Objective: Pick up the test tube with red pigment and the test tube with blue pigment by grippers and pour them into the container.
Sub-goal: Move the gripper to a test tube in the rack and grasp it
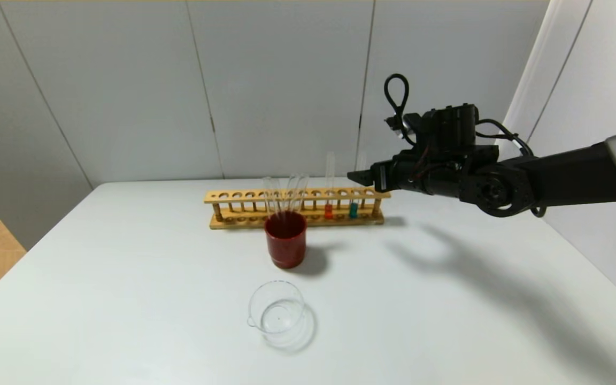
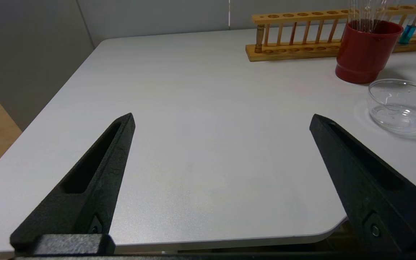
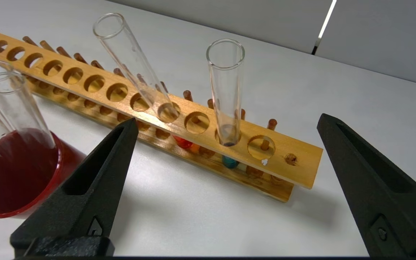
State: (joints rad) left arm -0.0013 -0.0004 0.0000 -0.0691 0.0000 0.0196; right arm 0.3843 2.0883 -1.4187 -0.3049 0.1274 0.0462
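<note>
Both pigment tubes stand racked just beyond the right claw [image 3: 226, 122], fingers spread wide.

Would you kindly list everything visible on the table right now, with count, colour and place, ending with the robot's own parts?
Table: one, white, under everything.
Rack: one, wooden, at the far middle of the table.
Red tube: one, clear with orange-red liquid, standing in the rack toward its right end.
Blue tube: one, clear with blue-teal liquid, in the rack to the right of the red tube.
Cup: one, dark red, just in front of the rack.
Empty tubes: several, colourless, leaning in the cup.
Container: one, clear glass, nearer than the cup.
Right gripper: one, black, open, raised near the rack's right end.
Left gripper: one, black, open, just short of the table's near edge, at the left.
</note>
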